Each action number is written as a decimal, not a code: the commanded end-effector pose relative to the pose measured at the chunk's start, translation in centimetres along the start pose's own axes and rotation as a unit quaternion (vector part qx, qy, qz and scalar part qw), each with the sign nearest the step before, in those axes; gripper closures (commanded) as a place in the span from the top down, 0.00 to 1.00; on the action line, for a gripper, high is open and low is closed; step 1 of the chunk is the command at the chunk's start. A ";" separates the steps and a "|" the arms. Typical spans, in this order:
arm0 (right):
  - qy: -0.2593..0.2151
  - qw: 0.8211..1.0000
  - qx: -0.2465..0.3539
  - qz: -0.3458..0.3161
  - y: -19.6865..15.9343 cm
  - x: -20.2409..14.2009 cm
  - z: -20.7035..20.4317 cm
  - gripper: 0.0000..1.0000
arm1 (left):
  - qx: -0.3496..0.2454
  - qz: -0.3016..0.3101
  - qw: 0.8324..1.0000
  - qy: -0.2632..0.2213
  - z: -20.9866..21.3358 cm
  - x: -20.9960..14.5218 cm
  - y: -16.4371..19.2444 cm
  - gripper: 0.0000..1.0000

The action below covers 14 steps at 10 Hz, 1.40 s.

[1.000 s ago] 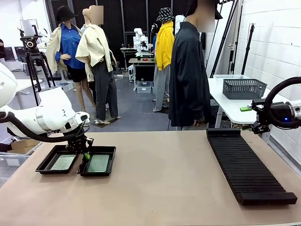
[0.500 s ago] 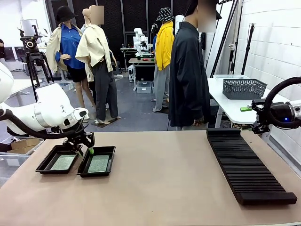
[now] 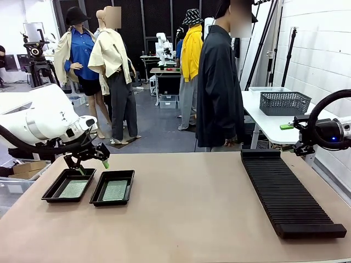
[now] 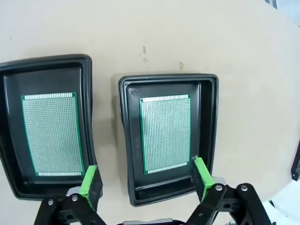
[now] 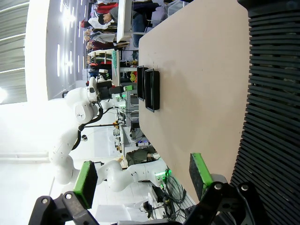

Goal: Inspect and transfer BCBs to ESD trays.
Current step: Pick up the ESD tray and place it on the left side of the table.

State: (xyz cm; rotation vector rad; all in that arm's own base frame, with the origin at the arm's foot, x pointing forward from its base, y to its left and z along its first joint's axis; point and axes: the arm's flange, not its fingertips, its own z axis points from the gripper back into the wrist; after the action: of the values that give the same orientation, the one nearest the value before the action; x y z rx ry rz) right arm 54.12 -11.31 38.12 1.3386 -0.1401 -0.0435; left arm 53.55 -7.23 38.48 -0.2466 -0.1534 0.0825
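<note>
The left gripper [image 4: 145, 180] hangs wide open and empty above two shallow black plastic ESD trays [image 4: 213, 122] lying side by side just below it; each holds one flat green rectangular BCB [image 4: 165, 133]; the right gripper [image 5: 143, 180], also spread wide and empty, hovers beside a long black ribbed rack [image 3: 288, 194].

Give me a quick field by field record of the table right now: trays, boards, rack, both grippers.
trays: two ESD trays side by side, left tray, right tray
boards: one BCB flat in each, and
rack: long black slotted rack, robot's right side
left gripper: open, empty, above the trays
right gripper: open, empty, off the table's right edge
person: standing at far side
</note>
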 end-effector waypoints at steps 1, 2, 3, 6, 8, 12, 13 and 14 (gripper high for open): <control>0.001 1.000 -0.004 -0.003 0.1 -0.2 -0.2 1.00 | 0.003 0.008 1.000 0.012 -0.1 -0.4 0.0 1.00; 0.001 1.000 -0.004 -0.003 0.1 -0.2 -0.2 1.00 | 0.012 0.008 1.000 0.019 -0.2 -0.2 -0.2 1.00; 0.001 1.000 -0.004 -0.003 0.1 -0.2 -0.2 1.00 | 0.000 0.000 1.000 0.003 0.0 -0.2 0.0 1.00; 0.001 1.000 -0.004 -0.003 0.1 -0.2 -0.2 1.00 | 0.000 0.000 1.000 0.003 0.0 -0.2 0.0 1.00; 0.001 1.000 -0.004 -0.003 0.1 -0.2 -0.2 1.00 | 0.000 0.000 1.000 0.003 0.0 -0.2 0.0 1.00; 0.001 1.000 -0.004 -0.003 0.1 -0.2 -0.2 1.00 | 0.000 0.000 1.000 0.003 0.0 -0.2 0.0 1.00; 0.001 1.000 -0.004 -0.003 0.1 -0.2 -0.2 1.00 | 0.000 0.000 1.000 0.003 0.0 -0.2 0.0 1.00; 0.001 1.000 -0.004 -0.003 0.1 -0.2 -0.2 1.00 | 0.000 0.000 1.000 0.003 0.0 -0.2 0.0 1.00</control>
State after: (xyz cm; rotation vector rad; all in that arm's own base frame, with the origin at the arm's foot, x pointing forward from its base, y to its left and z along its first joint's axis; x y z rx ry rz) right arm 54.12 -11.31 38.12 1.3386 -0.1401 -0.0436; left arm 53.34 -7.31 38.24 -0.2449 -0.1373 0.0812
